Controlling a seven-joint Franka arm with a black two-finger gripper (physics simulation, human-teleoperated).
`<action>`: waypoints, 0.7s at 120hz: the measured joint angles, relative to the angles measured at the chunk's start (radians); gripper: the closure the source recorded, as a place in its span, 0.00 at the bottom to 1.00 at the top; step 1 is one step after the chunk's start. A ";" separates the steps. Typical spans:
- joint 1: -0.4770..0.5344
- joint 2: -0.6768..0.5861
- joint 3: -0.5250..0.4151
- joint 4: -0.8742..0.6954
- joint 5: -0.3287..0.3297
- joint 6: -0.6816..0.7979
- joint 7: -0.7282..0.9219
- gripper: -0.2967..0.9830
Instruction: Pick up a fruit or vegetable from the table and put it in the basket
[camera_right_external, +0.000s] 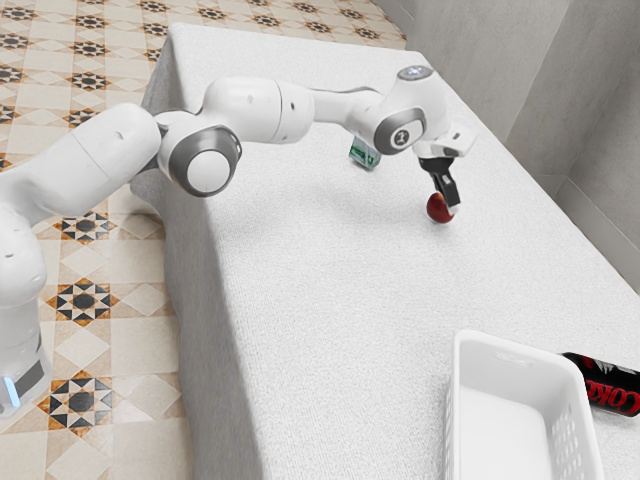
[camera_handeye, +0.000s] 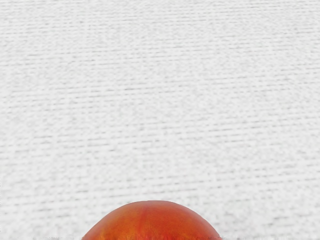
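Note:
The black gripper points down at a round red fruit in the far part of the table, its tip overlapping the fruit's side toward the exterior view's right. Whether it holds the fruit is unclear. From the hand, the orange-red top of the fruit is seen close up, just under the hand. A white basket with perforated walls stands at the near end of the table, well apart from the gripper; the visible part of its inside is bare.
A black and red cola can lies beside the basket, toward the exterior view's right. A small green and white item is on the white-covered table, below the arm's forearm. Grey walls rise past the table's far side.

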 joint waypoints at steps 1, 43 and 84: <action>0.000 0.000 0.001 -0.001 -0.001 0.000 0.000 0.23; 0.000 0.017 0.003 0.000 -0.015 0.000 0.005 0.23; 0.000 0.036 0.000 0.007 -0.015 0.016 0.010 0.23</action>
